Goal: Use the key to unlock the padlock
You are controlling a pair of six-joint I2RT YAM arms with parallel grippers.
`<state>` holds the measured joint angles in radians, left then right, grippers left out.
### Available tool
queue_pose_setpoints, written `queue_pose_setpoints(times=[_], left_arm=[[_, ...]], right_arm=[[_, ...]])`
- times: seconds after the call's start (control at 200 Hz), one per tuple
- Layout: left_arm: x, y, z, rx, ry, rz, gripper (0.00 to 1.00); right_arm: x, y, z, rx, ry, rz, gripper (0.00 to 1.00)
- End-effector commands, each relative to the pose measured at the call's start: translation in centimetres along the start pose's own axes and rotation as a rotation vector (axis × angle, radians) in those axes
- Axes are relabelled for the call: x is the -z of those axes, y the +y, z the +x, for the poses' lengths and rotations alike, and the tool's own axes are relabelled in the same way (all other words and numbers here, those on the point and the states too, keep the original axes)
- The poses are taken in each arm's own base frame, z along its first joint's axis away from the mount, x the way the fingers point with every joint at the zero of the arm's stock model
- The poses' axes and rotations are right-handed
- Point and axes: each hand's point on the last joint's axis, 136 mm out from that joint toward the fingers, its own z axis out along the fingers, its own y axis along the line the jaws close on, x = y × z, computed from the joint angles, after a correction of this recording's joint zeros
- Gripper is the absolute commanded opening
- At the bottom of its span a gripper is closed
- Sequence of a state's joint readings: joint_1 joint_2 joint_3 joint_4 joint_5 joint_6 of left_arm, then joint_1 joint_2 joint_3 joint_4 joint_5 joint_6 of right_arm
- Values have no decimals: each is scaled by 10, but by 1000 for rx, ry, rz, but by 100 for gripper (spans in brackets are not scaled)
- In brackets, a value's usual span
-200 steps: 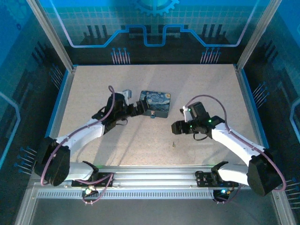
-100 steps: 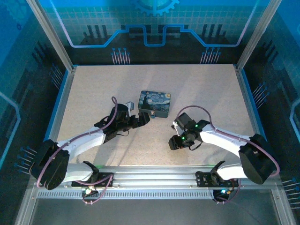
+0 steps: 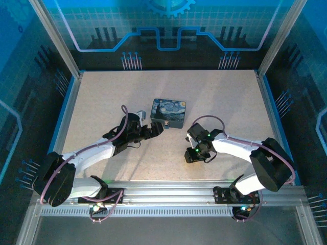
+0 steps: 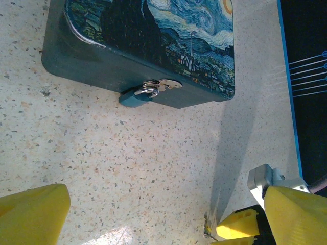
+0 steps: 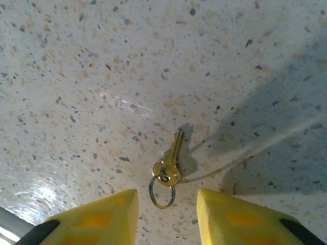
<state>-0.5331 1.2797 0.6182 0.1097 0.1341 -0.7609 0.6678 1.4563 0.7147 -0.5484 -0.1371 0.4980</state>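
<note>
Box (image 4: 102,66) on table (image 3: 102,102); padlock (image 4: 136,96) on its near side; key (image 5: 172,159) nearer, rightward.

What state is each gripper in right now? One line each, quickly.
Left gripper: open, holding nothing.
Right gripper: open, holding nothing, poised at the key.

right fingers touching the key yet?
Apart. The right wrist view shows the key lying flat on the table, with bare surface visible between its ring and each yellow finger of the open right gripper.
</note>
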Motion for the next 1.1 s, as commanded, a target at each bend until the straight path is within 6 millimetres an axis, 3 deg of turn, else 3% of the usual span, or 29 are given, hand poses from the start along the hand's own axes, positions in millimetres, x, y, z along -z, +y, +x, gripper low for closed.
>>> queue_pose_setpoints(times=[0.0,0.68,0.76,0.93,1.095], left_arm=[[3,0,0,-10,-14,-3,98],[9,-3,-5,-26,-30,-13,99],[12,-6,-7,-25,-36,-4,99],[18,-15,-12,-5,-54,29,99],[20,-33,-14,71,-57,123,99]], right_arm=[[-1,5,-3,9,-7,2,34],[-20,-9,-1,-9,6,48,5],[-16,-9,-5,-10,-18,38,0],[-3,-2,-20,3,-111,-38,0],[23,15,-45,30,-261,-186,0]])
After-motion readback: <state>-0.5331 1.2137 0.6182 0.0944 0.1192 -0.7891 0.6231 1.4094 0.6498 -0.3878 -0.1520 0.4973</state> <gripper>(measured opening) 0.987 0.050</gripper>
